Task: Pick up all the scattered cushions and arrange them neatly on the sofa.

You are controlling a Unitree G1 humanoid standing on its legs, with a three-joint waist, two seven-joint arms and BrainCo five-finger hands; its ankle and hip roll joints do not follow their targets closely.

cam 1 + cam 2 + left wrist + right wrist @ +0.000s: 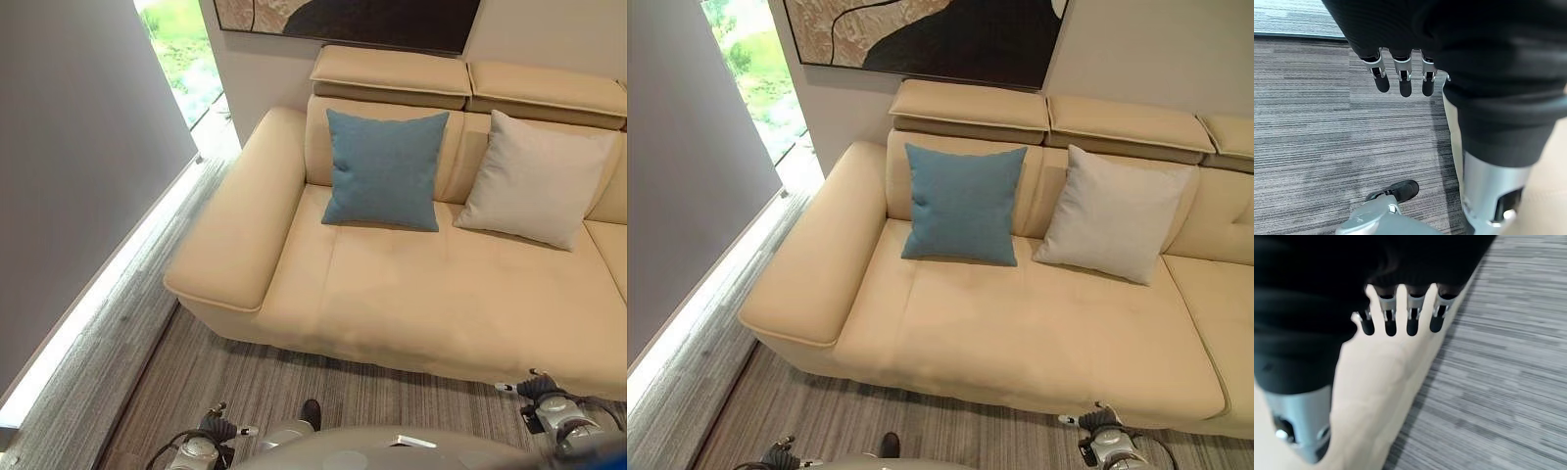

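A blue cushion (pixel 384 168) stands upright against the backrest at the left end of the cream sofa (pixel 411 294). To its right a pale grey cushion (pixel 534 178) leans upright on the backrest, slightly tilted. My left hand (pixel 1404 85) hangs over the striped carpet beside the sofa's front, fingers straight and holding nothing. My right hand (pixel 1390 323) hangs by the sofa's front edge, fingers straight too, nothing in it.
Grey striped carpet (pixel 245 377) runs along the sofa's front. A grey wall (pixel 78 147) with a lit floor strip closes the left side, with a window (pixel 181 49) behind it. The sofa's wide armrest (pixel 240 220) juts toward me. A dark painting (pixel 940 34) hangs above.
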